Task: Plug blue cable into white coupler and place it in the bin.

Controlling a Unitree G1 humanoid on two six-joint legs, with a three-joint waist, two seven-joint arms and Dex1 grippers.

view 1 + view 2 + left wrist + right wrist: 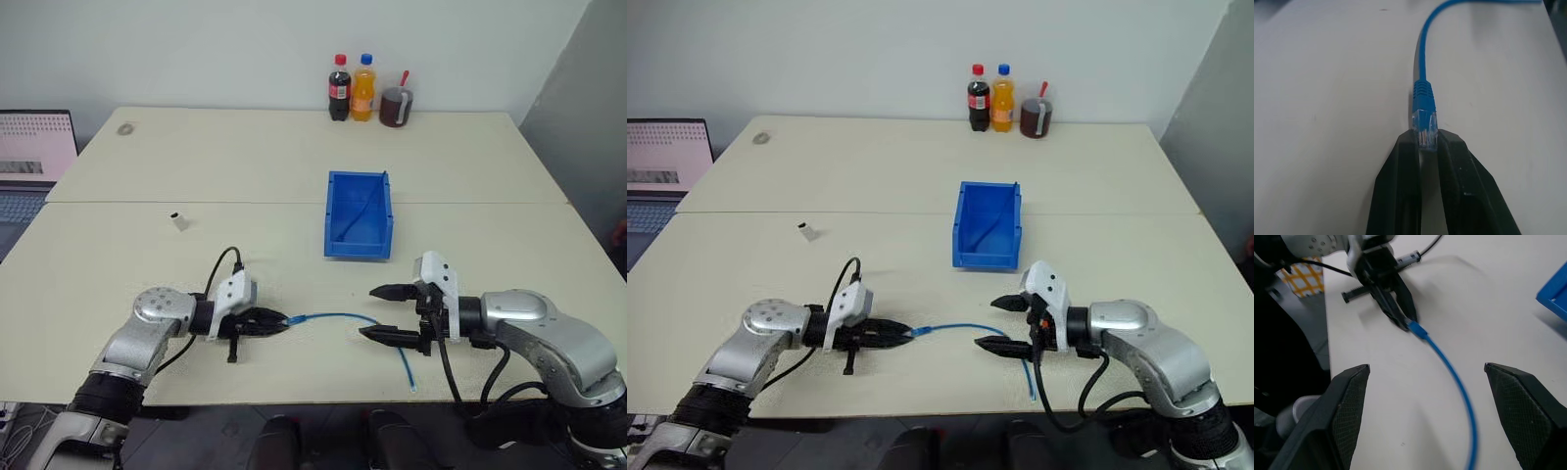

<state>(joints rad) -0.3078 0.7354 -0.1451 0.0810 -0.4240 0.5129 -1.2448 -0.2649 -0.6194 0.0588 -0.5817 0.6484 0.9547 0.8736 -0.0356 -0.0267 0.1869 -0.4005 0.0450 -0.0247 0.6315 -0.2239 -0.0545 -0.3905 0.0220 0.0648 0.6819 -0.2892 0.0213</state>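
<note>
Reaching low over the desk [118,255], left gripper [284,321] jaws pinch the blue cable [338,316] plug; right gripper [377,313] jaws gape wide, empty.

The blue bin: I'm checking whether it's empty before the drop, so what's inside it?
Nothing is visible inside the blue rectangular plastic bin, apart from a thin line across its floor; its near wall hides the front strip.

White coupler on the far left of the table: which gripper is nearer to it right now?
Left. The left gripper, shut on the blue cable plug, sits at the near edge below and well to the right of the white coupler. The right gripper, open, is across the table to the right.
</note>
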